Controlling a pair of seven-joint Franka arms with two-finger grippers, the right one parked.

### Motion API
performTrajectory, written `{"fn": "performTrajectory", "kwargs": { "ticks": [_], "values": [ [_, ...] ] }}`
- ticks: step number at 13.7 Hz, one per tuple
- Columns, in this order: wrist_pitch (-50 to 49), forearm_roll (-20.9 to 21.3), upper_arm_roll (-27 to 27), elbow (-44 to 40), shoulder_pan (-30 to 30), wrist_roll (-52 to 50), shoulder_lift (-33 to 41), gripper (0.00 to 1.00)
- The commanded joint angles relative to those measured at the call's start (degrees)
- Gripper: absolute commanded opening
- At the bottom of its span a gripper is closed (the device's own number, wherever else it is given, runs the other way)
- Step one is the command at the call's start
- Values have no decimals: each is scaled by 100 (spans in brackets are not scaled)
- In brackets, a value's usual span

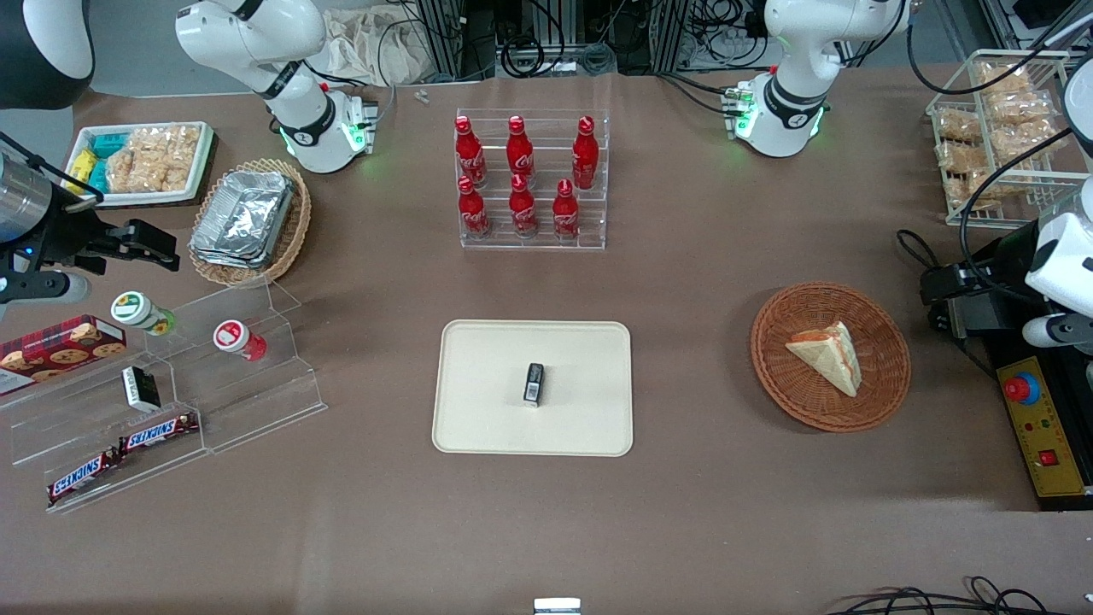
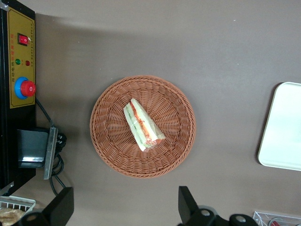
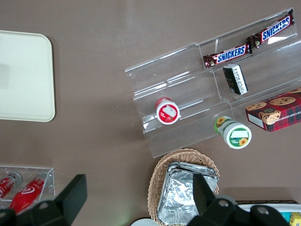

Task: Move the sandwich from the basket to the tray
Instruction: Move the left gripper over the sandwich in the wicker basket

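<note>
The left arm's gripper (image 1: 943,295) (image 2: 124,207) is held above the table at the working arm's end, high above the basket (image 1: 830,410) (image 2: 108,141) and not touching it. Its two fingers (image 2: 60,206) stand wide apart with nothing between them.

The basket is round, shallow and reddish-brown, and rests flat on the brown table (image 1: 700,512). The sandwich (image 1: 827,357) (image 2: 142,125) lies inside the basket near its centre. It is a pale bread wedge, and the wrist view shows the red, orange and green filling along its edge.

The tray (image 1: 487,427) (image 2: 287,141) (image 3: 23,99) lies flat near the middle of the table, well apart from the basket, toward the parked arm's end. A small black packet (image 1: 534,383) lies near the tray's centre.

A control box (image 1: 1055,461) (image 2: 21,42) with a red button lies beside the basket, at the table edge on the working arm's end.

A clear rack of red bottles (image 1: 529,179) stands farther from the front camera than the tray.
</note>
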State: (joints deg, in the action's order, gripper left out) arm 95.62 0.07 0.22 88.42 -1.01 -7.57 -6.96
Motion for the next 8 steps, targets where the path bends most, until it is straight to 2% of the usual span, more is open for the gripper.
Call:
{"fn": "performTrajectory", "kwargs": {
  "ticks": [1, 5, 8],
  "values": [
    [-70, -60, -13, -115, 4, -78, -51, 100],
    [-140, -16, -14, -45, -40, -87, -130, 100],
    [34, -25, -5, 420, -31, -857, 1, 100]
  ]
}}
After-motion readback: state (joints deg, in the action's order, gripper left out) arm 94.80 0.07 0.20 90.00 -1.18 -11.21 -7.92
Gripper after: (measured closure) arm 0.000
